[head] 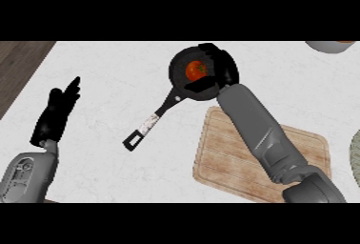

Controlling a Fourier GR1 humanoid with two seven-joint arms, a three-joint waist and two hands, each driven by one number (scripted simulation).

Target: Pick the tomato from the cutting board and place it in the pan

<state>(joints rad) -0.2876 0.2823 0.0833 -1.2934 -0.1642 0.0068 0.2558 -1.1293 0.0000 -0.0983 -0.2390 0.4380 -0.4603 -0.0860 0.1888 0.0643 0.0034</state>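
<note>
White counter [105, 62], right robot hand [224, 62] beside tomato [195, 71] inside black pan [174, 66]

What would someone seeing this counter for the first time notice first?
The red tomato stands out most, showing inside the black pan at the upper middle, with the right hand close over it. Below that, the wooden cutting board lies at the lower right, partly under the grey forearm. The left hand rests open at the left, fingers up.
</note>
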